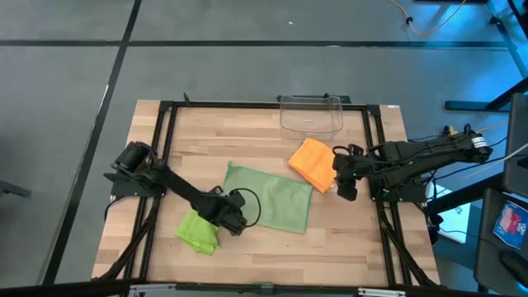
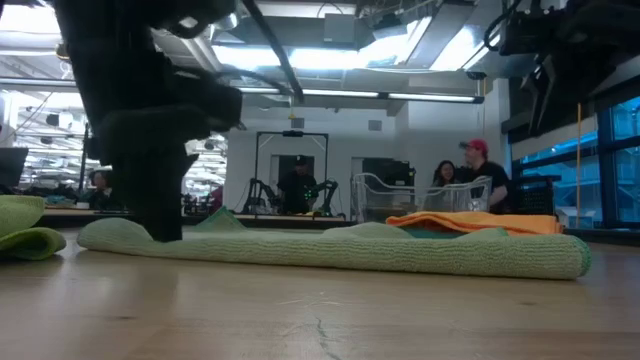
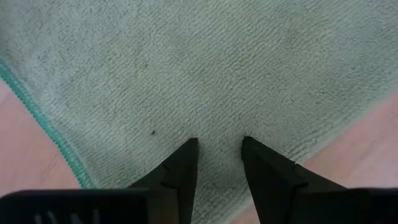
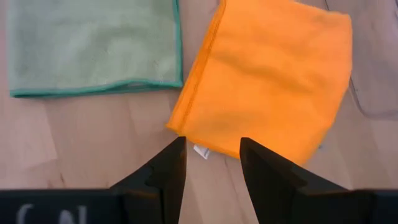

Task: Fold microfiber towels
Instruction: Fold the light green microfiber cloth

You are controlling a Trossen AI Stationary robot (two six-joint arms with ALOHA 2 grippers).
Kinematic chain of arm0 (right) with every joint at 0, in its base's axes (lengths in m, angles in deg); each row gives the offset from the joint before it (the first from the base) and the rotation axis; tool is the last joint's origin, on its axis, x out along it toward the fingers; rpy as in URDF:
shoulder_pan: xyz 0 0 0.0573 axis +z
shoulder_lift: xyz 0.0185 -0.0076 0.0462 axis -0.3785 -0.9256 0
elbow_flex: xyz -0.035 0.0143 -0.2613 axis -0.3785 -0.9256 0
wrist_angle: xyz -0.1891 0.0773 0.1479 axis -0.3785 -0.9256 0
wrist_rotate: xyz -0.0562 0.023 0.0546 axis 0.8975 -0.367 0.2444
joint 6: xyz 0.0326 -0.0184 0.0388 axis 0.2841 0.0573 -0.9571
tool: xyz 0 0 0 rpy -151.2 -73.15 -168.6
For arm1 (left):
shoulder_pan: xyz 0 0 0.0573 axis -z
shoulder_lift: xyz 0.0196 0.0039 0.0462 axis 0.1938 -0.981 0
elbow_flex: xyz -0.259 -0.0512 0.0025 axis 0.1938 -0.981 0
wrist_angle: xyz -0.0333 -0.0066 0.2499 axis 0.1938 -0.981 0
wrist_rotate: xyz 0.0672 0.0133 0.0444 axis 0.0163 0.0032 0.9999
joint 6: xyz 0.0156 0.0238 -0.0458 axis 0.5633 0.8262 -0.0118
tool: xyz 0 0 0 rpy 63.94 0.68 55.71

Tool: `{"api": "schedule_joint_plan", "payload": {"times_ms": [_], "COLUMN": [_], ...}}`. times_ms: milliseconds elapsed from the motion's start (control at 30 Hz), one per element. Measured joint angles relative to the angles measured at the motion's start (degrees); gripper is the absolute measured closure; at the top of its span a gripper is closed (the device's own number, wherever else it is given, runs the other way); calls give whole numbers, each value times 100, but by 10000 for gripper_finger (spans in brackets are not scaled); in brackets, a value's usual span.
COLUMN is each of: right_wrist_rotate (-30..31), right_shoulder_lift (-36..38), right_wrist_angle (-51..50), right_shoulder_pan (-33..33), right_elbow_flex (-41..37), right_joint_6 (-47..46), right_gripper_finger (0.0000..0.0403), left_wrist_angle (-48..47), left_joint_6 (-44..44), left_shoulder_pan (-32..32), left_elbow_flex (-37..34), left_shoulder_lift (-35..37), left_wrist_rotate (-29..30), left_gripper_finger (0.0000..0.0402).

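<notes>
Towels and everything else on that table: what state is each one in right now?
Sage green towel: folded in half, largest, lying mid-table.
Orange towel: folded, lying flat beside the bin.
Lime green towel: folded, lying near the table's front left.
Clear bin: upright at the table's far edge; empty.
Left tool: open, over the sage towel.
Right tool: open, at the orange towel's corner, holding nothing.

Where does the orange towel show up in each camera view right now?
High view: orange towel, right of centre, beside the right gripper.
Low view: flat orange strip at right, behind the sage towel.
Left wrist view: not in it; only sage towel.
Right wrist view: fills the upper right, just beyond the open fingers.
Shared landmark: the sage towel.
</notes>
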Motion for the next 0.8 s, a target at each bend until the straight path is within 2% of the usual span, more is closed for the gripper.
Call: {"api": "schedule_joint_plan", "payload": {"times_ms": [167,367,567,800], "right_wrist_rotate": [3,87,92,92], "right_shoulder_lift": [-5,-18,-58,-64], "right_wrist_angle": [299,640,865,871], "right_shoulder_pan": [4,2,4,4], "right_elbow_flex": [-2,-2,-4,-4], "right_joint_6": [42,155,338,345], "right_gripper_finger": [249,249,249,249], "left_wrist_angle": [-1120,-2252,-1811,-944], "left_joint_6": [228,599,1434,2514], "left_shoulder_pan": [-193,-753,-1431,-2107], "left_elbow_flex": [-27,-60,-212,-314], "left_shoulder_lift": [151,310,303,305], "left_wrist_rotate": [-69,-71,665,729], "left_gripper_finger": [280,280,280,280]}}
